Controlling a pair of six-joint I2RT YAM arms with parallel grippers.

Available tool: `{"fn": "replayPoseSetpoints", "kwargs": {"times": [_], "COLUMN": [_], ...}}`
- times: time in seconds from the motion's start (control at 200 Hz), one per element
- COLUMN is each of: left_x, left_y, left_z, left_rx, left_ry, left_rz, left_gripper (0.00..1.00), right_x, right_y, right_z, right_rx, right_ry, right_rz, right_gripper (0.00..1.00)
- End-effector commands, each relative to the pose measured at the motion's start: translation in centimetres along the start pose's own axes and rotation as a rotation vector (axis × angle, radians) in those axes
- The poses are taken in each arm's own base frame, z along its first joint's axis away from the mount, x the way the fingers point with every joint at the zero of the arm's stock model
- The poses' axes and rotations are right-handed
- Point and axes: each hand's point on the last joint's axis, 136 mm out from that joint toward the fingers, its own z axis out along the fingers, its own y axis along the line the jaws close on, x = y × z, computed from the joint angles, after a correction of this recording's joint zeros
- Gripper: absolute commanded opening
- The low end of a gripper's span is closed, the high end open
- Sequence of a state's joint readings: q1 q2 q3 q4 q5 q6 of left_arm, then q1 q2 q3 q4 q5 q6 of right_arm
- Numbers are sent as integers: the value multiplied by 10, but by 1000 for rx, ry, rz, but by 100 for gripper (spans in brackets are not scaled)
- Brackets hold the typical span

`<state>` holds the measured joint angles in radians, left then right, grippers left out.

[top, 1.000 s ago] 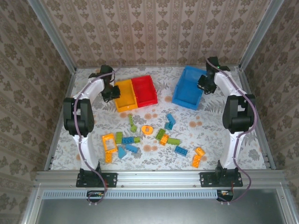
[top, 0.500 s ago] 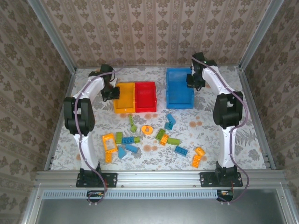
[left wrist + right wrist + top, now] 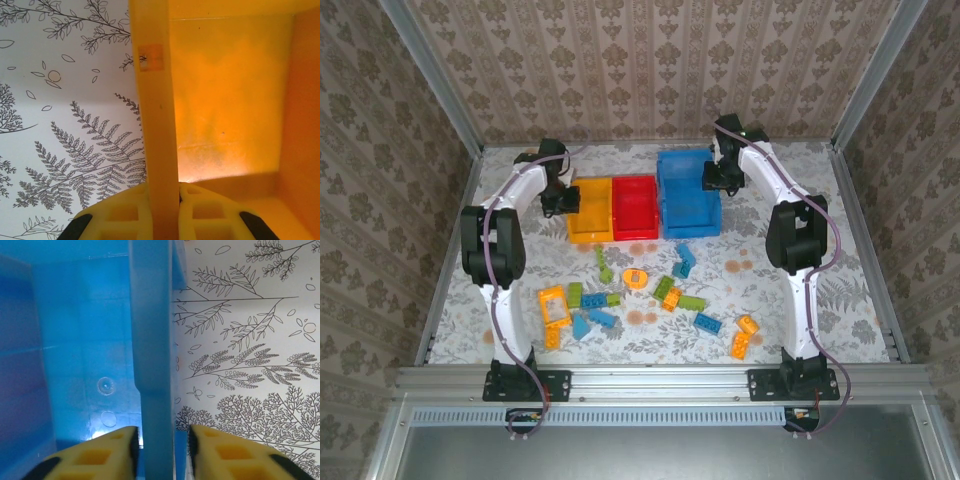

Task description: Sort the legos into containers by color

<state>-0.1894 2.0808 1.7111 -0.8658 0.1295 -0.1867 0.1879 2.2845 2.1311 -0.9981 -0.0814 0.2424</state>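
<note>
1. Legos (image 3: pixel 553 303) lie scattered on the bench (image 3: pixel 770 290), with orange, green and blue pieces mixed in a loose band across its near half, between the two arms.
2. An orange frame-shaped piece marks the left end of the band and two orange bricks (image 3: pixel 742 340) the right end. A blue piece (image 3: pixel 684 260) lies nearest the bins.
3. Three bins stand in a row at the far side of the bench, close to the nearest legos: yellow bin (image 3: pixel 590 210) on the left, red bin (image 3: pixel 634 207) in the middle, blue bin (image 3: pixel 688 195) on the right.
4. Yellow and red touch along their sides. Blue stands just beside red, and I cannot tell whether they touch.
5. Left tool (image 3: pixel 567 203) pinches the left wall of the yellow bin. In the left wrist view its fingers (image 3: pixel 125 210) press that wall (image 3: pixel 155 100) from both sides, one over the bench and one inside the bin.
6. Right tool (image 3: pixel 712 180) straddles the right wall of the blue bin with its fingers spread. In the right wrist view the inner finger (image 3: pixel 100 455) sits close to the wall (image 3: pixel 150 315), while the outer finger (image 3: pixel 225 455) stands off it with a gap between.
</note>
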Motion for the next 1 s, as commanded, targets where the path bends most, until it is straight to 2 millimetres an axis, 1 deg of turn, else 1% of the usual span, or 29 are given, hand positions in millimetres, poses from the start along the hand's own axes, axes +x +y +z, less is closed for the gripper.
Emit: {"fn": "replayPoseSetpoints", "kwargs": {"times": [0.0,0.07,0.16,0.23,0.3,0.36,0.455,0.54,0.615,0.645,0.725,0.755,0.77,0.78,0.795,0.805,0.865,0.885,0.915,0.93,0.945,0.995], "left_x": [-3,-5,-8,-10,-10,-10,-6,0,6,11,23,30,34,37,40,43,65,73,87,91,101,124], "left_y": [4,3,3,3,3,3,1,-2,-5,-10,-31,-42,-49,-54,-62,-67,-101,-110,-128,-132,-145,-161], "left_z": [-6,-9,-16,-24,-33,-43,-58,-75,-91,-96,-113,-118,-120,-121,-124,-124,-126,-127,-128,-129,-130,-130], "left_rx": [-32,-28,-27,-32,-34,-34,-24,-11,13,31,95,119,140,151,170,189,274,295,335,346,363,380], "left_ry": [-25,-32,-48,-68,-87,-110,-144,-177,-214,-222,-257,-265,-268,-268,-276,-273,-262,-256,-249,-250,-245,-238], "left_rz": [-18,-26,-37,-49,-66,-78,-99,-120,-145,-152,-122,-88,-69,-55,-33,-19,81,109,172,193,238,322], "left_gripper": [0,1,16,31,41,50,61,65,68,68,69,69,69,70,70,70,70,70,70,70,70,70], "right_x": [-5,-6,-6,-3,6,16,39,61,88,99,134,149,157,161,167,176,213,226,245,254,262,287], "right_y": [-1,-3,-5,-6,-9,-10,-12,-10,-11,-13,-24,-29,-31,-31,-33,-35,-42,-43,-45,-46,-46,-46], "right_z": [-33,-47,-68,-85,-99,-109,-121,-128,-136,-140,-148,-149,-145,-152,-153,-152,-147,-144,-138,-135,-133,-123], "right_rx": [13,24,35,32,29,22,-1,-27,-21,-10,32,43,52,47,51,56,83,87,90,92,90,84], "right_ry": [-53,-82,-131,-171,-196,-216,-231,-230,-213,-205,-169,-145,-123,-131,-122,-108,-27,6,53,73,93,153], "right_rz": [6,16,33,48,65,80,99,106,103,110,182,220,242,257,272,294,396,430,477,502,526,596], "right_gripper": [49,56,64,67,68,69,69,69,68,68,66,66,66,66,66,66,66,66,67,68,69,71]}}
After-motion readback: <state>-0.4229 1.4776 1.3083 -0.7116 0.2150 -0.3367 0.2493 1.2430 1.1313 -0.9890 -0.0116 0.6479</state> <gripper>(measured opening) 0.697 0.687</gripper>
